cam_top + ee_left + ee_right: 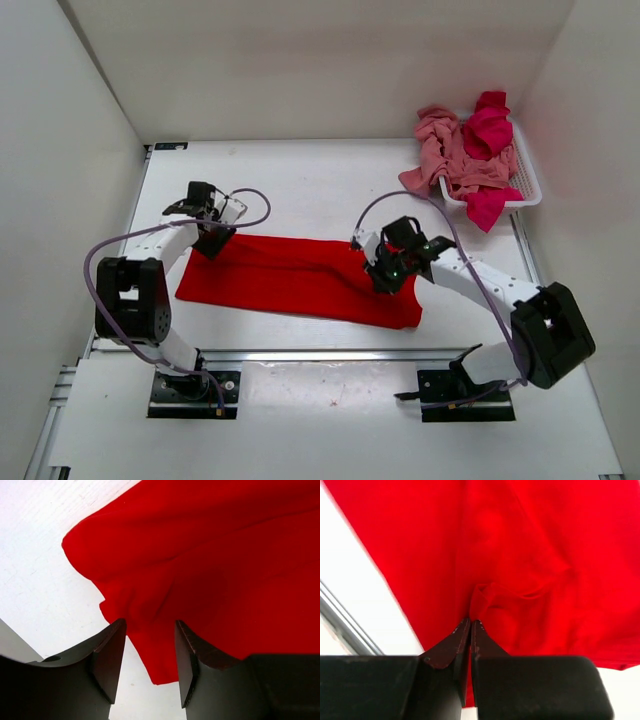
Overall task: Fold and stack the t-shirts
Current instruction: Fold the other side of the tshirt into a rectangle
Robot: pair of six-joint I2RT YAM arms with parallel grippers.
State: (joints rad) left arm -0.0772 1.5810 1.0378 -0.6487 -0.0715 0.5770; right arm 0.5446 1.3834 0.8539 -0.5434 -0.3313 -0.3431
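First fold seemingly begun; nothing stacked.
Bright red cotton t-shirt (300,280), flat on white table (300,180), is pinched by right gripper (471,622); left gripper (150,625) is spread at its corner. Two pinkish cotton shirts (465,150) are heaped unfolded in white mesh basket (528,195).

red t-shirt (300,282): bright, plain | magenta t-shirt (488,128): crimson-magenta, plain | pink t-shirt (440,150): dusty salmon, plain | basket (528,182): white mesh | table (310,185): white | left arm (165,245), right arm (480,280): white, black joints | cables (87,272): purple

Bright, even overhead light on my feeds, soft shadows; tabletop (350,580) blown out, red t-shirt (545,555) oversaturated up close.
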